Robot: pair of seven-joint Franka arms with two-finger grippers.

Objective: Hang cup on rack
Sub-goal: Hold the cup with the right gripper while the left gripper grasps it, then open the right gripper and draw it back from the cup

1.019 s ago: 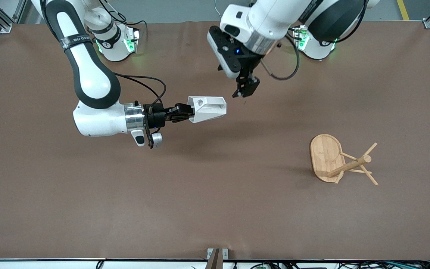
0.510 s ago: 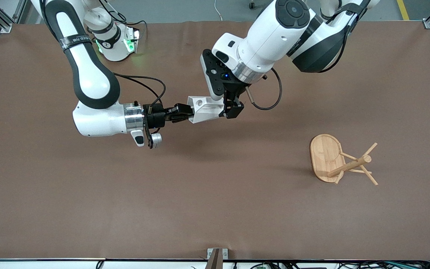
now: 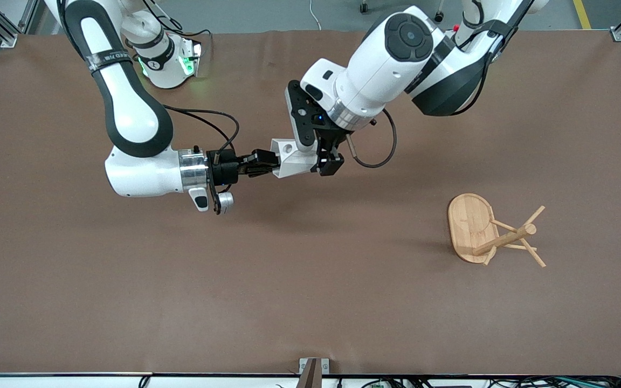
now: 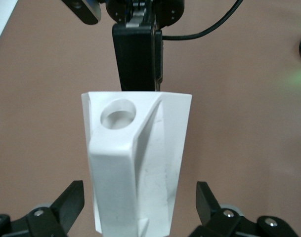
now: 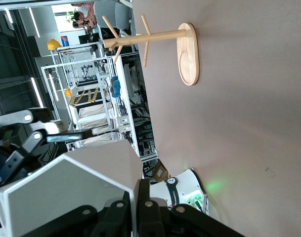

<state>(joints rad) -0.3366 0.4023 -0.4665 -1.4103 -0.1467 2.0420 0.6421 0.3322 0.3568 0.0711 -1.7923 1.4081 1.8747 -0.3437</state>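
White lettering is printed on a black band (image 3: 108, 57) around the right arm (image 3: 127, 102), but it cannot be made out. No other text, label, number or sign can be read.

Even, bright overhead light fills the front view, casting soft, diffuse shadows on the brown table (image 3: 310, 302) beneath both arms. In the left wrist view the white cup (image 4: 135, 163) looks crisp and slightly overexposed. Background windows glare in the right wrist view.

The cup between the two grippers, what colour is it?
The cup is plain white all over, with no pattern. The left wrist view shows it best.
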